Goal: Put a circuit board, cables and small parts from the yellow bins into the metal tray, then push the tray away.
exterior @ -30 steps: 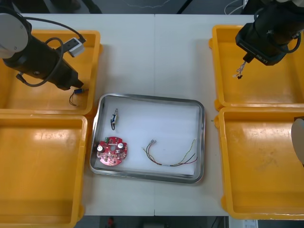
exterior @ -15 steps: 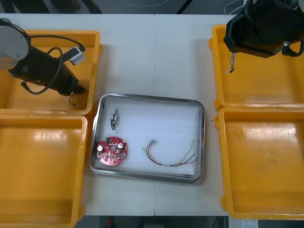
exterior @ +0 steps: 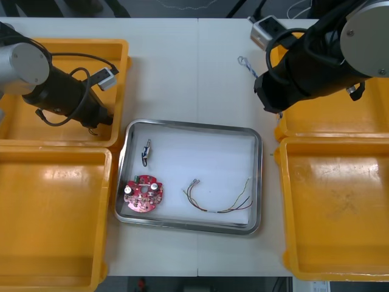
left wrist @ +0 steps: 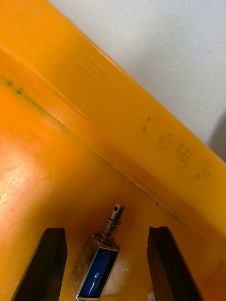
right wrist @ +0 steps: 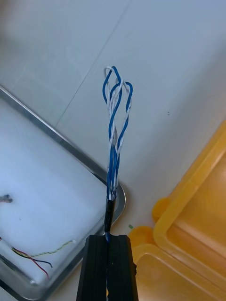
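My right pincer [right wrist: 108, 239] grips the twisted blue and white cable [exterior: 246, 64] upper right; left pincer [left wrist: 106, 230] open around a small metal part [left wrist: 98, 263].

The light table [exterior: 200, 67] has a thin seam running from its far edge to its near edge down the middle. 4 yellow bins [exterior: 55, 213] lie on it, 2 at each side, each pair set edge to edge: a far left bin [exterior: 118, 52], the near left one, a far right bin [exterior: 328, 125] and a near right bin [exterior: 340, 207]. Between the pairs the metal tray [exterior: 258, 182] rests on the table, turned slightly askew, just beside the left bins, with a narrow strip of bare table before the right ones.
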You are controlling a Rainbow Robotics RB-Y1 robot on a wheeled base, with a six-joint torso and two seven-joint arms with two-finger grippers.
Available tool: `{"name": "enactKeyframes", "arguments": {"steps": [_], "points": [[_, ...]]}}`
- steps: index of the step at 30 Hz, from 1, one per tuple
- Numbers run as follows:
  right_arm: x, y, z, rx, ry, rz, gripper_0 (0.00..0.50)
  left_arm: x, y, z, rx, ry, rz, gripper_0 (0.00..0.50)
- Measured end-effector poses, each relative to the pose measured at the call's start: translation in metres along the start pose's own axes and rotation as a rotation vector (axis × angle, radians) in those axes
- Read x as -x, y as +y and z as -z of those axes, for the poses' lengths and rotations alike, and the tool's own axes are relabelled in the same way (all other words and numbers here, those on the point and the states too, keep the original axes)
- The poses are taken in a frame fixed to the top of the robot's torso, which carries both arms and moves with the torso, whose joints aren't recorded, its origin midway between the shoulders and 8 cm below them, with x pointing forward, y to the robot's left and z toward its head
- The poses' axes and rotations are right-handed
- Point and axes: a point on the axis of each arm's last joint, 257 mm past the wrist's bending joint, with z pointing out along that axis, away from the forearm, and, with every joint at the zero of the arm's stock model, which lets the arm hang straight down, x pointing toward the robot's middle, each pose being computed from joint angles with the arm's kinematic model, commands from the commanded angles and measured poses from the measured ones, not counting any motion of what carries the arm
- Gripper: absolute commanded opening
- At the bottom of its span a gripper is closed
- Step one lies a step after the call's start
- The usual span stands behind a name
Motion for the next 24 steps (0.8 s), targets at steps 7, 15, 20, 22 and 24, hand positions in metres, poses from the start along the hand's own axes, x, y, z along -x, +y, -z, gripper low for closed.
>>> {"name": "enactKeyframes", "arguments": {"steps": [7,15,20,22,24], "points": [[-0.013,0.012,-0.021,-0.047,0.065,0.335,0.000,-0.001,0.003,-0.001,0.015,0.003,-0.006,0.500],[-0.019,0.043,-0.061,-0.086,0.061,0.566,0.000,-0.006,0.009,-0.001,0.038,0.023,-0.015,0.500],[-0.023,0.072,-0.088,-0.067,0.031,0.628,0.000,-0.008,0.011,0.000,0.046,0.031,-0.018,0.500],[-0.024,0.080,-0.100,-0.058,0.029,0.640,0.000,-0.008,0.012,0.000,0.047,0.032,-0.018,0.500],[-0.024,0.083,-0.111,-0.062,0.030,0.647,0.000,-0.009,0.013,0.000,0.049,0.033,-0.018,0.500]]}}
